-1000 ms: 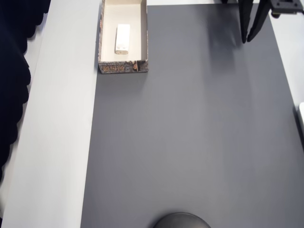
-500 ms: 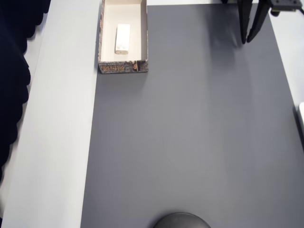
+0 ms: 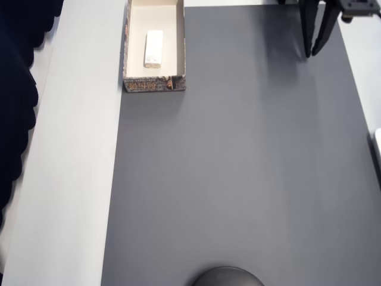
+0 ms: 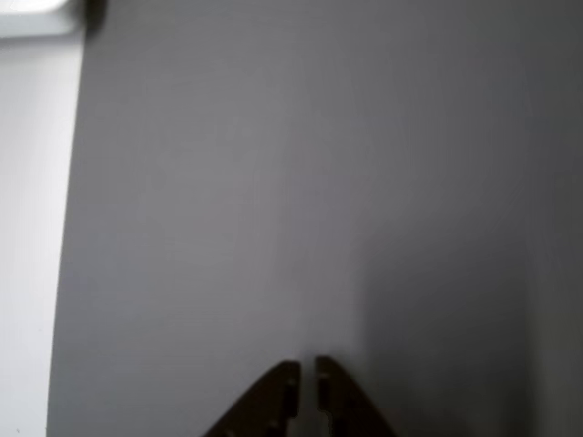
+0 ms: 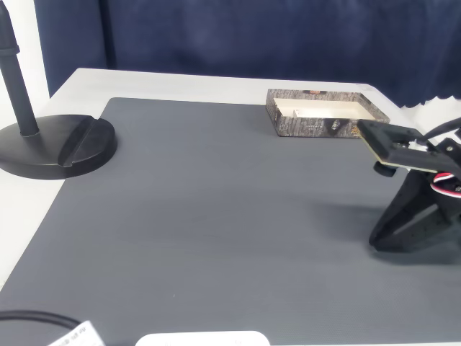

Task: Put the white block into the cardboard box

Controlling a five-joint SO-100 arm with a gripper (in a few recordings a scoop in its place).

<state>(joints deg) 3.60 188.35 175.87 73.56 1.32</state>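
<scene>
Block [image 3: 153, 49] lay flat inside cardboard box [image 3: 180, 42], we saw pincer [image 3: 315, 53] nearly closed, empty, well apart over grey mat [image 3: 238, 179].

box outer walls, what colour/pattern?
Dark brown with a worn, mottled pattern; the cardboard box shows it best in the fixed view. Inside is pale cream.
</scene>
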